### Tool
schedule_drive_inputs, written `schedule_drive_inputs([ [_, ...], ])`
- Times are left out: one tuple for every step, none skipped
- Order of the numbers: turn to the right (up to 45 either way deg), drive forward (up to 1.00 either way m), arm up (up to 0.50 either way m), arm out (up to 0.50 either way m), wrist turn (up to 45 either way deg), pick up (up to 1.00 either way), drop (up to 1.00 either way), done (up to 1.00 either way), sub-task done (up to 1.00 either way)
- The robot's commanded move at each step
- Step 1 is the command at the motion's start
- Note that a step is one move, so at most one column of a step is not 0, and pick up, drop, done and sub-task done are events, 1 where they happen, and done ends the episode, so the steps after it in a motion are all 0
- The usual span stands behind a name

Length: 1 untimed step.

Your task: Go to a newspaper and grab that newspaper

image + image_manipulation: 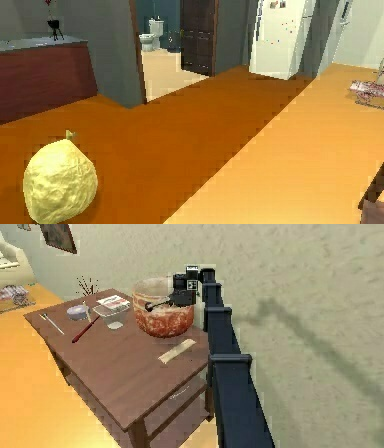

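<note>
Jaws lost against one reddish bowl (170, 322), the gripper (165, 296) is giving no sign whether it is holding anything. One brown wooden table (130, 374) is standing by a pale wall. One flat pale sheet, apparently the newspaper (108, 304), is lying toward the arm side view's left, near one red-handled utensil (85, 327). Its long axis is running roughly across the picture.

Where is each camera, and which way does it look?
Forward view: on the robot, looking ahead and down across orange floor to a fridge.
Arm side view: on the robot's body, looking sideways at a wooden table; the arm and gripper show.
Shared: probably the pale orange surface, at the forward view's right and arm side view's left.
</note>
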Motion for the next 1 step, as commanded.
schedule_drive_inputs([
  [0.0, 0.00, -0.30, 0.00, 0.0, 0.00, 0.00, 0.00, 0.00],
])
